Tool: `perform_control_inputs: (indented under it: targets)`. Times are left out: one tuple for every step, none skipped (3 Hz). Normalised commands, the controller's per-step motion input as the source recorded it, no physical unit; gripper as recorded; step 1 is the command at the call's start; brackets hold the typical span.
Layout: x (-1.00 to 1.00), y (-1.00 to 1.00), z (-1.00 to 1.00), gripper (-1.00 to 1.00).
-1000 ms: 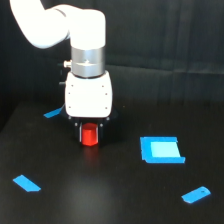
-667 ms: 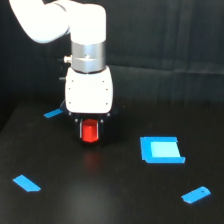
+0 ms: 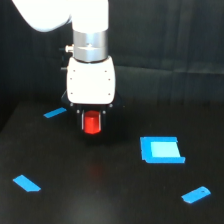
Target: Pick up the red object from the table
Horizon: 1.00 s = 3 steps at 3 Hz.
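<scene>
My end effector (image 3: 92,121) points straight down from the white housing, and its dark fingers (image 3: 81,120) sit closed against both sides of the red object (image 3: 91,123), holding it. The red object stands upright between them, roughly as tall as it is wide, so it has no clear long axis; its top is tucked under the housing and its lower end hangs free. It appears clear of the worktop (image 3: 110,195), with a faint reddish glint on the surface beneath it, though I cannot tell the gap for certain.

The red object looks like a smooth, matte, solid block with rounded or faceted sides; the blur hides its exact edges. The worktop is flat, matte black with a slight sheen.

I count one red object and four blue pieces, all flat on the worktop: a blue square piece (image 3: 161,150) toward the exterior view's right, a small blue strip (image 3: 55,112) just left of my end effector, a blue slab (image 3: 26,183) at lower left, and a rounded blue bar (image 3: 196,194) at lower right.
</scene>
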Motion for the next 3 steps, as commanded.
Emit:
perform_control_inputs:
  targets:
    - [0.28, -0.22, 1.00, -0.99]
    - [0.27, -0.23, 1.00, -0.95]
    - [0.19, -0.15, 0.94, -1.00]
